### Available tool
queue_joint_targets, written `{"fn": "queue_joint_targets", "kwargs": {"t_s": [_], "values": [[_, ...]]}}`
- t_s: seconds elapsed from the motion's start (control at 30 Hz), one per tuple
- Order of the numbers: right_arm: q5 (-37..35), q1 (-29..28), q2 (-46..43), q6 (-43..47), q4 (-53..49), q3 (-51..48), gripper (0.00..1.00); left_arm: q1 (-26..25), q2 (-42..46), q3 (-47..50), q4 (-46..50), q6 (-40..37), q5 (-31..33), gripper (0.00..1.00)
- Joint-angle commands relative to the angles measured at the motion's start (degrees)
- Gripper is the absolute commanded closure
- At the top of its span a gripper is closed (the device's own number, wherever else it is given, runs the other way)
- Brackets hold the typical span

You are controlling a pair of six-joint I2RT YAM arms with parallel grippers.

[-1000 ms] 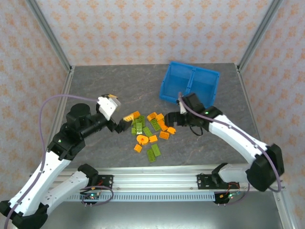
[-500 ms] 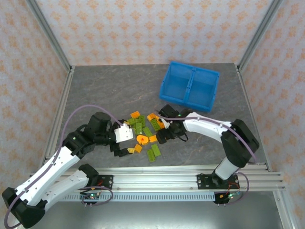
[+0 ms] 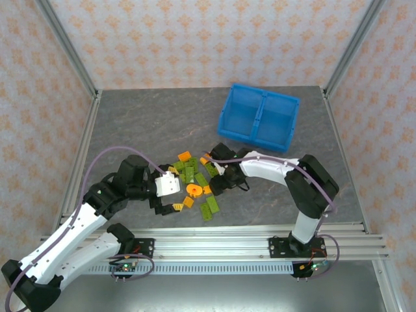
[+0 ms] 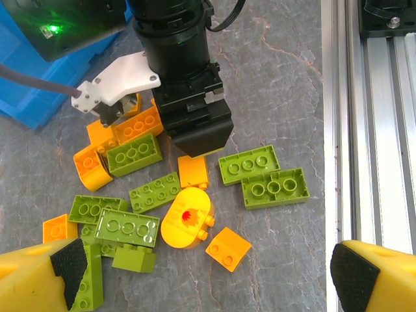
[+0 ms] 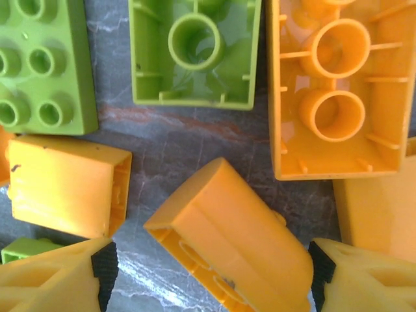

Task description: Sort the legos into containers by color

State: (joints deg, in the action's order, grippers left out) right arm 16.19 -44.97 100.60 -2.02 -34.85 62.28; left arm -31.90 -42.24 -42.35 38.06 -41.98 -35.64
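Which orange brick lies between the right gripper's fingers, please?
The slanted orange brick, lying diagonally between the fingers of the right gripper; the other orange bricks sit outside them.

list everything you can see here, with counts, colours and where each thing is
orange legos: roughly eight, orange, pile at table centre
round piece: one, orange, mid-pile
green legos: roughly eight, lime, same pile
bin: one, blue, two compartments, far right, looks empty
table: one, grey marbled
rail: one, silver, near edge
left gripper: one, yellow tips, jaws wide open at the pile's near left
right gripper: one, yellow tips, jaws open either side of an orange brick, pile's right
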Motion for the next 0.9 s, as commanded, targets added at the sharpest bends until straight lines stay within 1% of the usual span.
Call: {"fn": "queue_joint_targets", "kwargs": {"t_s": [0.0, 0.07, 0.17, 0.37, 0.5, 0.67, 0.87], "values": [[-2.45, -0.21, 2.46, 0.1, 2.4, 0.56, 0.22, -0.33, 0.79, 1.2, -1.65, -0.5, -1.29, 0.01], [-2.39, -0.21, 3.26, 0.26, 2.55, 0.73, 0.27, -0.22, 1.02, 1.46, -1.87, -0.49, -1.28, 0.01], [-1.52, -0.21, 3.95, 0.21, 2.34, 0.58, 0.39, -0.26, 1.15, 1.57, -1.96, -0.52, -1.3, 0.01], [-0.12, -0.23, 2.26, 0.0, 1.63, -1.04, 0.5, -0.31, 1.28, 2.18, -2.89, -0.35, -1.7, 0.01], [-0.41, -0.21, 0.21, -0.9, 1.76, -1.89, 0.53, -0.27, 1.09, 2.36, -3.26, -0.28, -1.89, 0.01], [-0.6, -0.25, -4.15, -2.73, 3.85, -2.16, 0.63, -0.35, 1.18, 2.36, -3.1, -0.27, -2.06, 0.01], [-1.86, -0.03, -6.94, -2.85, 4.17, -1.25, 0.63, -0.31, 1.36, 2.27, -3.01, -0.22, -2.58, 0.01]]}}
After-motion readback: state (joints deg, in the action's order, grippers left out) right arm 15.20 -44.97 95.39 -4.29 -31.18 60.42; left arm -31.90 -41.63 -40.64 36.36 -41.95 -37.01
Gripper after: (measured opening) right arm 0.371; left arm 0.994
